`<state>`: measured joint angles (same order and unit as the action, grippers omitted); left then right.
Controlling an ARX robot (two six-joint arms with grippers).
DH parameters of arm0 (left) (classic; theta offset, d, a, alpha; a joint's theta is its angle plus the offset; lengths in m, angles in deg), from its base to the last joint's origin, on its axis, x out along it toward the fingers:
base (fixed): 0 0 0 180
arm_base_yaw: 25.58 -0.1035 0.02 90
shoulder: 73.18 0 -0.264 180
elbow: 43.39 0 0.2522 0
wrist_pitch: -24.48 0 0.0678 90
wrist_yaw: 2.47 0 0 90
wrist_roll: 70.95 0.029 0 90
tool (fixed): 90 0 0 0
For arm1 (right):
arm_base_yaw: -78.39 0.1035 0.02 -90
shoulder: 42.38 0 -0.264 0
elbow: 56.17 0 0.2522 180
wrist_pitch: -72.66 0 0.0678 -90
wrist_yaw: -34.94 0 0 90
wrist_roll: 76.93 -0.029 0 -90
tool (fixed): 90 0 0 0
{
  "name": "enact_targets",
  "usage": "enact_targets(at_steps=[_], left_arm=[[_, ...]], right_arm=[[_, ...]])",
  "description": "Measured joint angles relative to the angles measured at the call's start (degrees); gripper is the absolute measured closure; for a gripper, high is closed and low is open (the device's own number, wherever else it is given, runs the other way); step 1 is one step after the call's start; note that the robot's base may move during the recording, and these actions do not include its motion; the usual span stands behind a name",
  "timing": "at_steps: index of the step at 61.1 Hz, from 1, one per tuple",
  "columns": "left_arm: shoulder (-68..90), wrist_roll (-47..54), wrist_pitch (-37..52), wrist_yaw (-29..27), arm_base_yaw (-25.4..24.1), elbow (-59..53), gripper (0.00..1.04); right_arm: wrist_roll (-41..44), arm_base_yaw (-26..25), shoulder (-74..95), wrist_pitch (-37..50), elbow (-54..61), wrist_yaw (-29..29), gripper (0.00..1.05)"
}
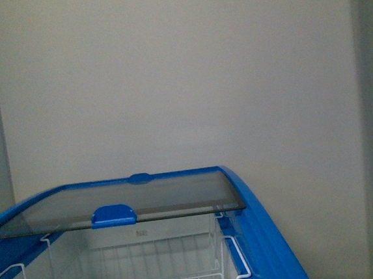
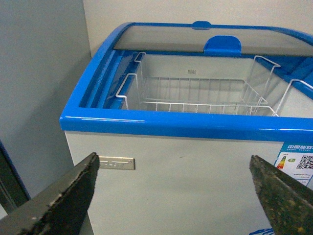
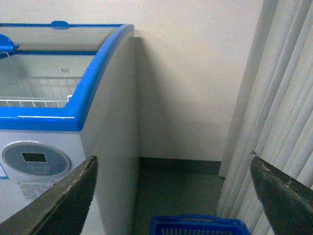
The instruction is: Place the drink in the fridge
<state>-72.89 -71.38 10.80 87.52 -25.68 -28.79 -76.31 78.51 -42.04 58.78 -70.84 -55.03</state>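
Observation:
The fridge (image 1: 267, 237) is a white chest cooler with a blue rim, standing against the wall. Its near half is uncovered and shows white wire baskets (image 2: 195, 95) inside, with nothing in them. The glass lid (image 1: 126, 198) with a blue handle (image 1: 113, 215) covers the far half. No drink shows in any view. My left gripper (image 2: 173, 169) is open in front of the fridge's white front wall (image 2: 186, 176), holding nothing. My right gripper (image 3: 173, 169) is open beside the fridge's right corner (image 3: 105, 147), over the floor.
A blue mesh basket (image 3: 198, 226) stands on the floor right of the fridge. White vertical blinds (image 3: 274, 107) hang at the far right. A grey oval control panel (image 3: 35, 158) is on the fridge front. A pale grey wall is left of the fridge.

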Motion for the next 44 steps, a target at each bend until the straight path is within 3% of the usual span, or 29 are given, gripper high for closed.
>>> enact_targets(at_steps=[44], left_arm=[[0.0, 0.1, 0.0, 0.0, 0.0, 0.0, 0.08]], right_arm=[[0.0, 0.0, 0.0, 0.0, 0.0, 0.0, 0.07]])
